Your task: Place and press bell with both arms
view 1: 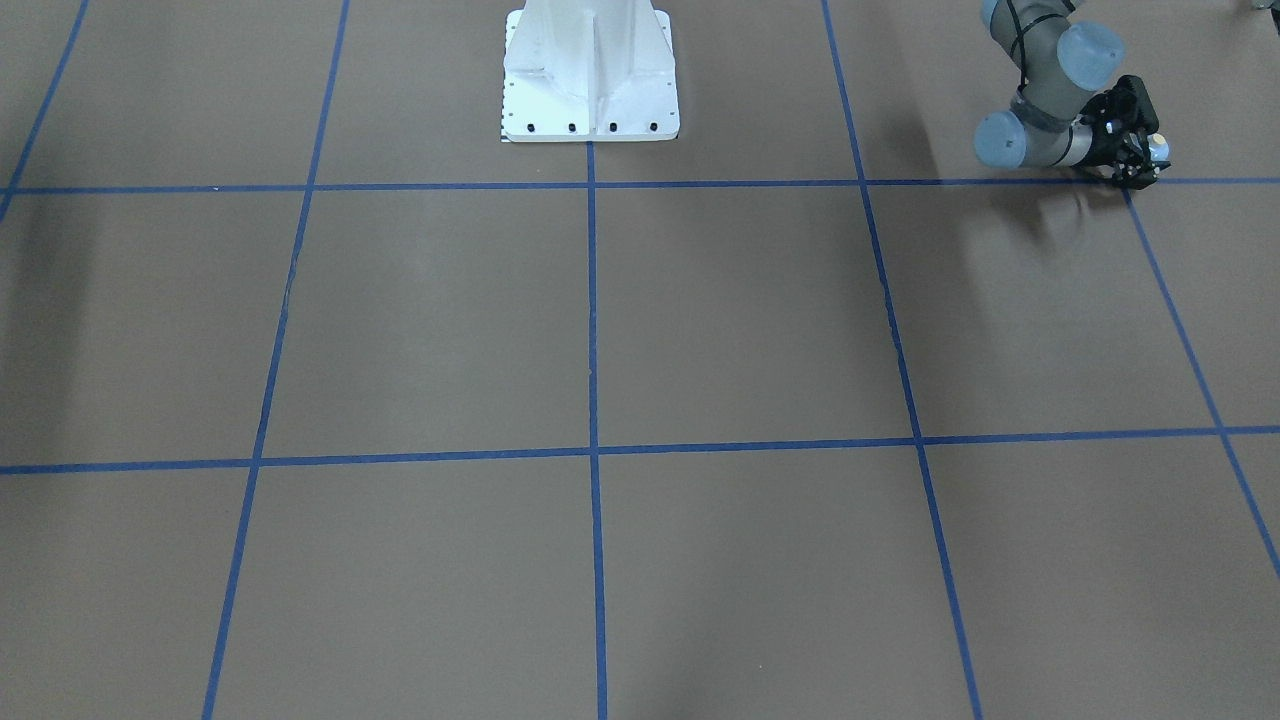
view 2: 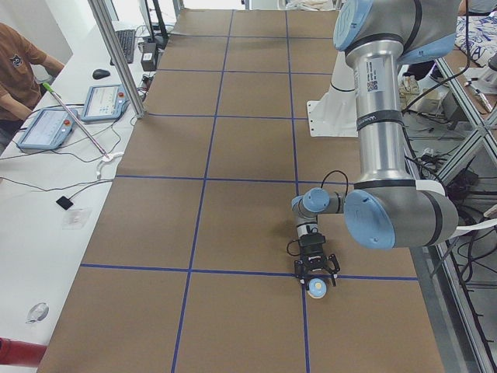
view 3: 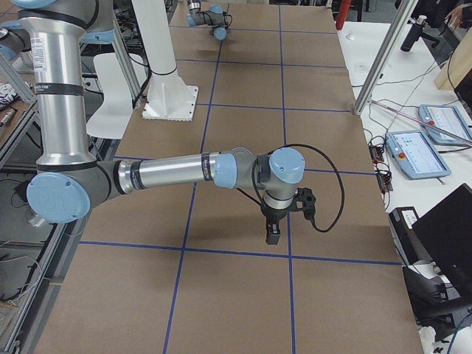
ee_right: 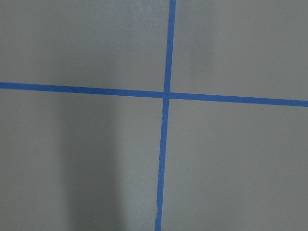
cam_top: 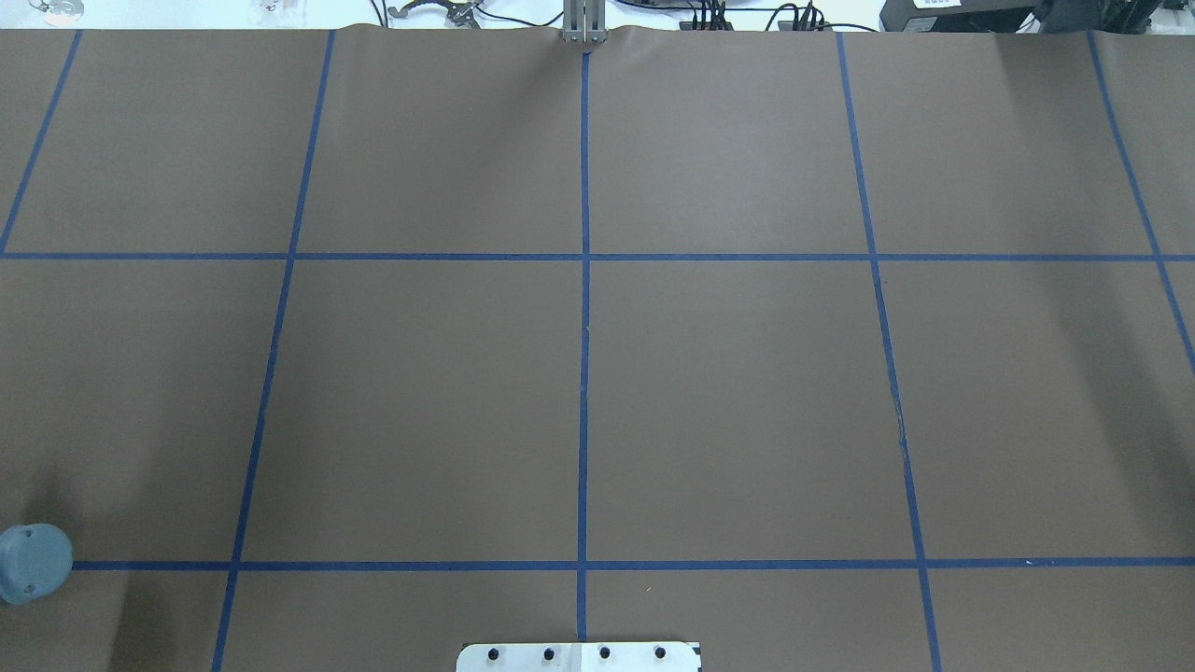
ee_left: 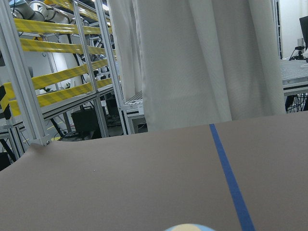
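Note:
The bell (view 2: 316, 290), a light-blue dome with a cream top, sits between the fingers of my left gripper (view 2: 314, 281), low over the brown table near a blue tape line. In the front-facing view the left gripper (view 1: 1146, 160) is at the top right, with the bell (view 1: 1157, 150) at its tip. The bell's cream top (ee_left: 190, 227) just shows at the bottom edge of the left wrist view. My right gripper (view 3: 273, 233) shows only in the exterior right view, pointing down over the table, and I cannot tell whether it is open or shut. The right wrist view shows only tape lines.
The white pedestal (view 1: 590, 90) stands at the robot's edge of the table, also seen from overhead (cam_top: 579, 656). A left arm joint cap (cam_top: 34, 563) is at the overhead view's left edge. A side bench holds tablets (view 2: 46, 128) and cables, with an operator (view 2: 15, 70) beside it.

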Controlling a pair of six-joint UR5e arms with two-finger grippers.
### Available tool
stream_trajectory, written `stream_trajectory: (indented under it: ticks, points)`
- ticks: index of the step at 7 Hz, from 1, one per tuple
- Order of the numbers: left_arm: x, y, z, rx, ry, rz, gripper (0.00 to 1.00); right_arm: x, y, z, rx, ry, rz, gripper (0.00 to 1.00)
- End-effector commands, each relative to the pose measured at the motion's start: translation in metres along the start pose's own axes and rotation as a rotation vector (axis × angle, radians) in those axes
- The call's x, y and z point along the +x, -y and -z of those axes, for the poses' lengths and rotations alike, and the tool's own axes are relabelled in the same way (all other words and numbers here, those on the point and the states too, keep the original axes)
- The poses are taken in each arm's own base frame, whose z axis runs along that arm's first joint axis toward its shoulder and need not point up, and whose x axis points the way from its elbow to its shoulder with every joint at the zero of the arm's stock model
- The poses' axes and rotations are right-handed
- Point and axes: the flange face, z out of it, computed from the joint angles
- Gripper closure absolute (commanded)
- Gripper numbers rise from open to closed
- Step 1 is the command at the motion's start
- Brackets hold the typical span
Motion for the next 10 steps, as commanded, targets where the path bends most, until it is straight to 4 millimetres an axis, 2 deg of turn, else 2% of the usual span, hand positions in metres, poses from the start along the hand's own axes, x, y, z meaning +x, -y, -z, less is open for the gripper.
stream_trajectory:
  ticks: [1, 3, 4, 5, 7, 8, 9, 10]
  points:
    - [0.001, -0.003, 0.002, -0.002, -0.002, -0.002, 0.0, 0.001, -0.001, -0.001, -0.002, 0.002, -0.003, 0.0]
    - [0.001, -0.004, 0.0, 0.004, -0.001, -0.003, 0.0, 0.001, -0.002, -0.001, -0.002, 0.0, -0.002, 0.0]
    - [0.002, -0.005, -0.008, 0.013, 0.002, -0.003, 0.01, 0.002, -0.002, -0.001, -0.003, 0.0, -0.004, 0.0]
    - [0.003, -0.007, -0.014, 0.021, 0.003, 0.004, 0.21, 0.002, -0.002, -0.001, -0.003, 0.0, -0.003, 0.0]
    - [0.004, -0.005, -0.017, 0.031, -0.01, 0.012, 0.99, 0.001, -0.002, -0.001, -0.002, 0.002, -0.003, 0.0]
    - [0.005, -0.001, -0.015, 0.027, -0.021, 0.009, 1.0, 0.0, -0.001, 0.0, -0.001, 0.002, -0.002, 0.0]
    - [0.006, 0.006, -0.002, -0.004, -0.025, 0.009, 1.0, 0.001, -0.001, 0.0, 0.0, 0.002, -0.003, 0.0]
    - [-0.004, 0.033, -0.003, -0.016, -0.028, -0.019, 1.0, 0.001, -0.001, 0.0, 0.0, 0.002, -0.003, 0.0]
